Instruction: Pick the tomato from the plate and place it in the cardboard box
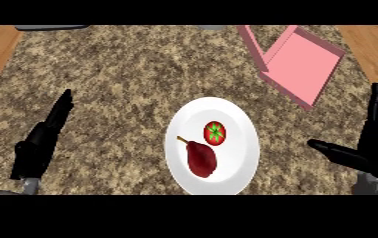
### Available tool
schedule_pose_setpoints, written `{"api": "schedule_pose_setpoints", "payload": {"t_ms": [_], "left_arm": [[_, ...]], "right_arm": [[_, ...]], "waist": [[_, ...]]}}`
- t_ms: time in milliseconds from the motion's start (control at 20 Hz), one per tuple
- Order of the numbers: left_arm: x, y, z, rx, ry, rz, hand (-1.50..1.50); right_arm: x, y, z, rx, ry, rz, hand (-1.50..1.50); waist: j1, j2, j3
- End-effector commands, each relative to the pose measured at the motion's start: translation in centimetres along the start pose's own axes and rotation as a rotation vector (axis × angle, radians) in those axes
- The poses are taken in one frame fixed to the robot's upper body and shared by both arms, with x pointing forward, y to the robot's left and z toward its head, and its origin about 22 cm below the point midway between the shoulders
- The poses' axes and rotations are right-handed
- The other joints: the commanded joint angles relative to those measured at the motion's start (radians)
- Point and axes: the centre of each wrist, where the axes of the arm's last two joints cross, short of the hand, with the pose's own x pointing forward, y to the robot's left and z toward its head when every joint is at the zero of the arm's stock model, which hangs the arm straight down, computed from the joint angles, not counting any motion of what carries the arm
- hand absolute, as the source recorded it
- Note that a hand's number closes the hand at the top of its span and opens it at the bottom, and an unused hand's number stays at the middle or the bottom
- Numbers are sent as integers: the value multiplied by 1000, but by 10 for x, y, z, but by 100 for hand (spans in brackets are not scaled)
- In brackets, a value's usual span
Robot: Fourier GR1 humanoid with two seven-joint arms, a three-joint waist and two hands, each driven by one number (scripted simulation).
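Sitting on the white plate (235,172) just left of the right hand (353,154), the tomato (214,132) lies beside a dark red pear (201,159). Both hands hold nothing, fingers straight; the left hand (43,139) rests well apart. The pink cardboard box (301,65) lies beyond the right hand, open.

You find no text, label, brand, number or sign to read anywhere here. The pink cardboard box (299,64) near the counter's far right corner shows only plain walls and flaps. The white plate (236,167) near the counter's near edge carries no print on its rim. The tomato (214,132) on that plate shows only a green star-shaped top, which is no mark or lettering. The speckled counter (125,92) bears only its own stone pattern.
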Motion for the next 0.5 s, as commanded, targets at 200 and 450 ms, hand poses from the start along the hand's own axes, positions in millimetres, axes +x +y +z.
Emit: {"api": "schedule_pose_setpoints", "payload": {"t_ms": [200, 450], "left_arm": [[-1, -22, -13, -76, -8, -71, 0], [-7, -12, -26, -70, 17, -83, 0]], "right_arm": [[-15, -30, 89, 351, -209, 270, -150], [19, -47, 120, 468, -119, 469, -150]], "waist": [[24, -9, -13], [16, -18, -17]]}}
